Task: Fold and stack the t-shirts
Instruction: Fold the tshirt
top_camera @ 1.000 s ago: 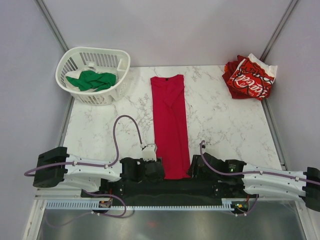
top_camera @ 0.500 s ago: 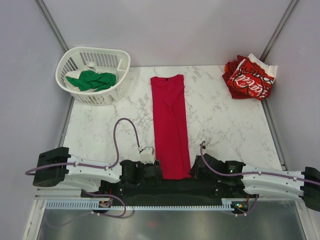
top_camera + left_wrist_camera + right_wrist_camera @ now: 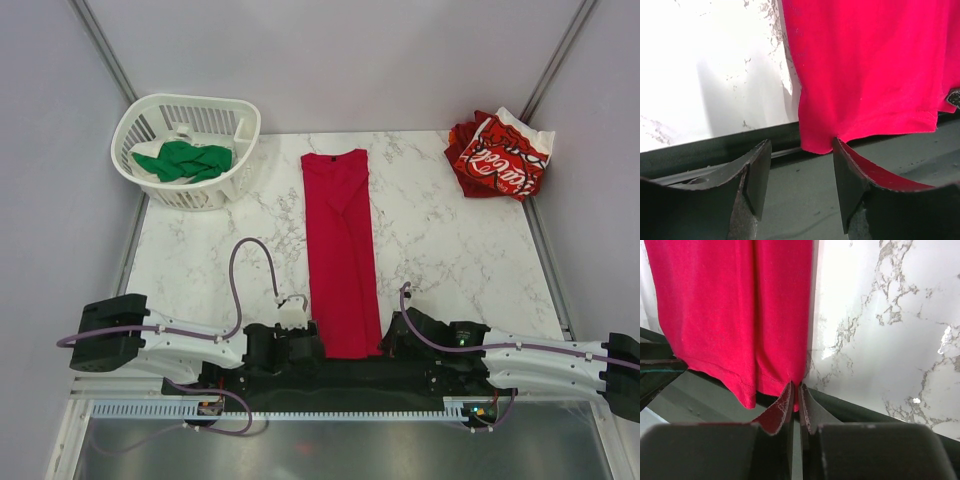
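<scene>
The plain crimson t-shirt (image 3: 340,250) lies as a long narrow strip down the middle of the table, its hem hanging over the near edge. My left gripper (image 3: 303,342) (image 3: 801,147) is open at the hem's left corner (image 3: 817,142), the right finger touching the cloth. My right gripper (image 3: 386,345) (image 3: 796,388) is shut on the hem's right corner (image 3: 775,380). The red-and-white t-shirt (image 3: 500,155) with script lettering is bunched at the far right corner. The green t-shirt (image 3: 185,160) lies in the basket.
A white slatted basket (image 3: 240,118) stands at the far left corner. The marble table (image 3: 450,250) is bordered by grey walls on three sides. A black rail (image 3: 740,145) runs along the near edge under the hem.
My right gripper has closed on the hem's right corner. My left gripper has shifted slightly nearer the hem's left corner and stays open. The shirts have not moved.
</scene>
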Motion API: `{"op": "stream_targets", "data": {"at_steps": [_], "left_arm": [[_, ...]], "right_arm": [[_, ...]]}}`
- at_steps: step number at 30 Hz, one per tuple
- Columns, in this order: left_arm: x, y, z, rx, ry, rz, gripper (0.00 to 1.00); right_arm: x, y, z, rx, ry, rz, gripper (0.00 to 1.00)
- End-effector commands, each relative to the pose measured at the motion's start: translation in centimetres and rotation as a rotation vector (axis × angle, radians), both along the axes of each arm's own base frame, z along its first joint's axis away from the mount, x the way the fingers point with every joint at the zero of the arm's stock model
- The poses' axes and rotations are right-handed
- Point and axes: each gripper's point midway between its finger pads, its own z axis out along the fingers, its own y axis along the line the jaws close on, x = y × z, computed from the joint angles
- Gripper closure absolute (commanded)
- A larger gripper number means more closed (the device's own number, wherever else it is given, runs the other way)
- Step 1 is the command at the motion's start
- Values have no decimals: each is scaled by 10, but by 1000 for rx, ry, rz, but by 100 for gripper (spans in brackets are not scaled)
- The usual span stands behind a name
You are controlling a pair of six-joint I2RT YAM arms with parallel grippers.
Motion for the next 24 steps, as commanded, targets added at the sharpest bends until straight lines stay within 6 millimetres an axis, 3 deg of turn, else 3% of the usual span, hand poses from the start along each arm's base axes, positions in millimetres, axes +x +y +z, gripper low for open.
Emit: {"op": "stream_targets", "data": {"at_steps": [1, 6, 9, 12, 15, 17, 22, 23, 24], "left_arm": [[11, -8, 0, -63, -58, 52, 42], [11, -8, -4, -60, -63, 46, 47], [12, -10, -4, -64, -70, 43, 56], [12, -12, -4, -58, -73, 40, 75], [13, -12, -5, -53, -78, 42, 85], [14, -12, -3, -62, -81, 44, 97], [8, -25, 17, -100, -80, -16, 98], [6, -28, 25, -118, -76, -21, 98], [5, -20, 26, -80, -76, -18, 98]], "right_arm": [[3, -6, -5, -23, -7, -23, 89], [2, -7, -7, -27, -5, -26, 96], [2, -7, -8, -29, -4, -26, 97], [2, -8, -9, -28, -4, -29, 100], [1, -8, -9, -24, -2, -25, 100], [1, -7, -7, -16, -5, -21, 100], [1, -5, 5, -16, -10, -1, 100], [3, 0, 16, 3, -22, -1, 100], [2, -3, 19, -13, -19, 2, 100]]}}
